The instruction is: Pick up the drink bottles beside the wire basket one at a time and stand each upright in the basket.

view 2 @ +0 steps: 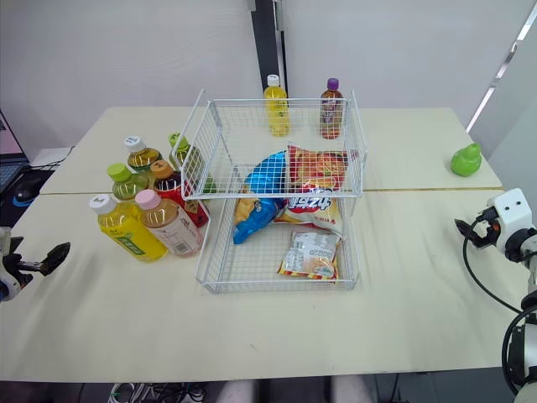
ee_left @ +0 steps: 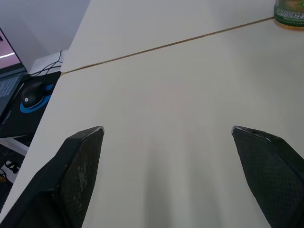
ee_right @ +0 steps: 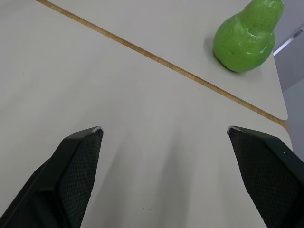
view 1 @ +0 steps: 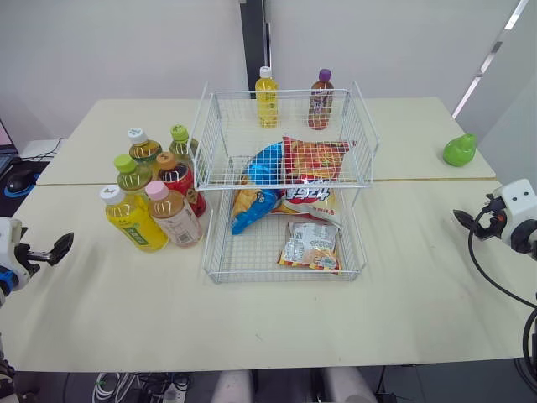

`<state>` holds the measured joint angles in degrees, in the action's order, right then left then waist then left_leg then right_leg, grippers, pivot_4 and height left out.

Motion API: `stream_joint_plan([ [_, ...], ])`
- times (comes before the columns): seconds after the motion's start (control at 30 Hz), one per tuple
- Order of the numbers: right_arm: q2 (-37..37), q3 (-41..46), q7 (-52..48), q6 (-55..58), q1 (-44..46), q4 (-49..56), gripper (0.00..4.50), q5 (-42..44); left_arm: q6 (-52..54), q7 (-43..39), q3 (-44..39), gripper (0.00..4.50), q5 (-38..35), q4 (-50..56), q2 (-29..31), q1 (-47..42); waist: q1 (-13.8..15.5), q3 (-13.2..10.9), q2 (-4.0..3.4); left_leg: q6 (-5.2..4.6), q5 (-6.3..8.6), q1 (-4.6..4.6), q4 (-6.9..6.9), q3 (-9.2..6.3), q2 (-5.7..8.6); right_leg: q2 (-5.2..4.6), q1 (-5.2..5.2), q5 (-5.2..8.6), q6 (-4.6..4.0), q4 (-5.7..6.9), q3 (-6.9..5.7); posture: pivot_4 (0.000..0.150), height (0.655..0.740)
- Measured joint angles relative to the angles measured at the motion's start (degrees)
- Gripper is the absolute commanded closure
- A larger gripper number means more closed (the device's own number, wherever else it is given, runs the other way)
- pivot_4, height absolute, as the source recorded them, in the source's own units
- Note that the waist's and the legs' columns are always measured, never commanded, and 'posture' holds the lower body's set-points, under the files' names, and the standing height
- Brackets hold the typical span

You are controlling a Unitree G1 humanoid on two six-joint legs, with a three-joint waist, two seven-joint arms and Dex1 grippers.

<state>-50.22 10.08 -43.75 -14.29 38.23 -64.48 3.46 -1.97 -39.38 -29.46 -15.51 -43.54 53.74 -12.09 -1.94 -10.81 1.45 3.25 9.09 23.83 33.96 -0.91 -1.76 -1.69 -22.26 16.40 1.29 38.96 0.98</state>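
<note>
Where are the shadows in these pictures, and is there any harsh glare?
Left wrist view: pale shadow streaks cross the table by the open left end effector. Right wrist view: the same by the right end effector, plus a soft shadow beside the green pear. Left eye view: the bottles cast faint shadows; no harsh glare on the table.

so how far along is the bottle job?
Maybe done: a yellow bottle and a brown bottle stand upright at the back of the basket's top tier, inside or just behind it, can't tell. In hand: nothing; left gripper and right gripper have jaws open. Left: six bottles clustered beside the basket.
</note>
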Motion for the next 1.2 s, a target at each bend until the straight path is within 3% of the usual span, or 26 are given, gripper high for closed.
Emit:
stream_joint_plan([
  [0.9,0.0,-0.1,0.3,0.0,0.8,-0.6,0.0,-0.1,-4.0,1.5,0.0,0.02,0.4,-4.8,0.2,-1.7,0.0,0.0,0.0,0.0,0.0,0.0,0.0,0.0,0.0,0.0,0.0,-0.04,-0.06,0.01,0.0,0.15,0.74],
  [1.2,-0.2,-0.1,8.3,0.2,0.9,-1.2,0.0,-1.6,-4.0,1.3,0.0,0.02,0.4,-4.8,0.2,-1.6,0.0,0.0,0.0,0.0,0.0,0.0,0.0,0.01,0.0,0.0,0.0,-0.04,-0.07,0.01,0.01,0.15,0.74],
])
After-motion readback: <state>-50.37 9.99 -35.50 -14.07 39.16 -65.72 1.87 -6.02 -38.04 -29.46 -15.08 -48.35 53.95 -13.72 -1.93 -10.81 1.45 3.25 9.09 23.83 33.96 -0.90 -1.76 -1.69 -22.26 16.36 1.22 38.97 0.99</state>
